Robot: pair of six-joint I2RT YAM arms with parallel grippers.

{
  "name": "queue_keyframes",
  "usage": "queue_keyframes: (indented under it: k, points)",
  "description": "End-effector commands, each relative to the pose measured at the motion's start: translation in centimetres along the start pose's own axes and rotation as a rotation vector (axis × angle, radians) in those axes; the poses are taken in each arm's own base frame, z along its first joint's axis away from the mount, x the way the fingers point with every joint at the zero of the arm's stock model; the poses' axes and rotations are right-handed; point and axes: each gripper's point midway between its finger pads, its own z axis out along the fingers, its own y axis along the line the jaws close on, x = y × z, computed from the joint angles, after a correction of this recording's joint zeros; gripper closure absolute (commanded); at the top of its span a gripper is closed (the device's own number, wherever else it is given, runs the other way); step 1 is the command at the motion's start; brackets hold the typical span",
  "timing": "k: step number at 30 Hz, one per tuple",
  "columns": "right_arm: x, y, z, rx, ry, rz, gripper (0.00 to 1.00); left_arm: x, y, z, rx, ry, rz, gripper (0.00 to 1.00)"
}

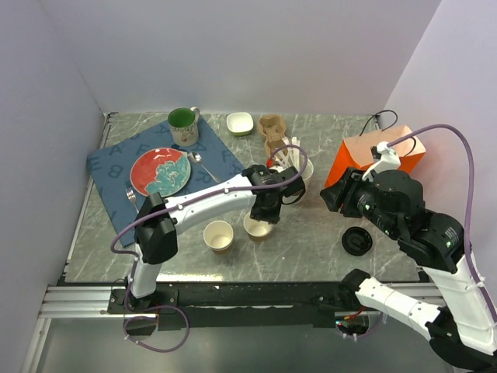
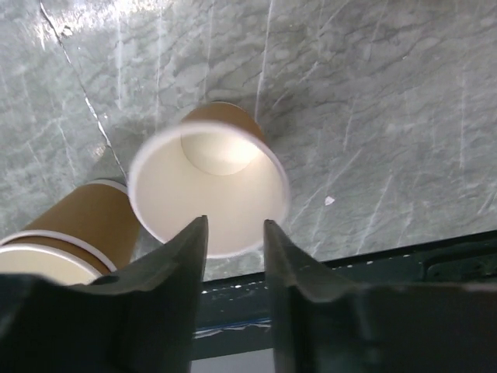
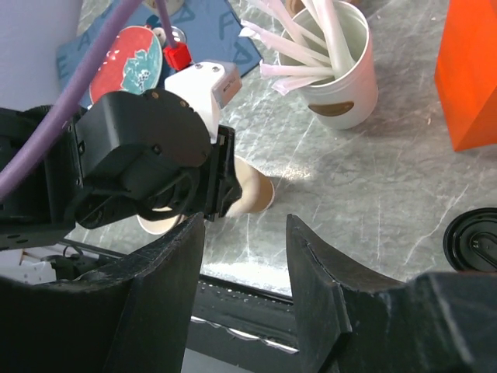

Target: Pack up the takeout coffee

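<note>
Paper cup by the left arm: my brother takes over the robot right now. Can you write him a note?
Left tool: open, at the near rim of the lidless paper cup, not clamped on it.
Right tool: open and empty, up over the table.
Black lid: lying loose on the table, to the right of the cup.
Done: the cup stands upright in front of the arms.
Left: put the lid on the cup, then pack it.
</note>
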Motion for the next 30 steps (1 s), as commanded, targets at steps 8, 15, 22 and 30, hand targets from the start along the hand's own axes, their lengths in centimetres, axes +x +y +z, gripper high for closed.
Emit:
queue_keyframes:
  k: [8, 15, 22, 30]
  points:
    - [-1.0, 0.4, 0.1, -0.01, -0.034, 0.004, 0.45, -3.0, 3.6, -6.2, -0.099, -0.116, -0.087, 0.41]
    - [-0.5, 1.0, 0.6, -0.036, -0.015, 0.0, 0.45, 2.0, 10.7, -5.7, -0.183, -0.032, -0.242, 0.46]
    - [-0.1, 1.7, 1.4, -0.058, 0.014, -0.008, 0.45, 4.7, 15.8, -5.3, -0.267, -0.02, -0.323, 0.47]
    - [0.2, 2.1, 1.9, -0.07, 0.03, -0.003, 0.45, 5.8, 15.3, -3.5, -0.182, -0.01, -0.34, 0.44]
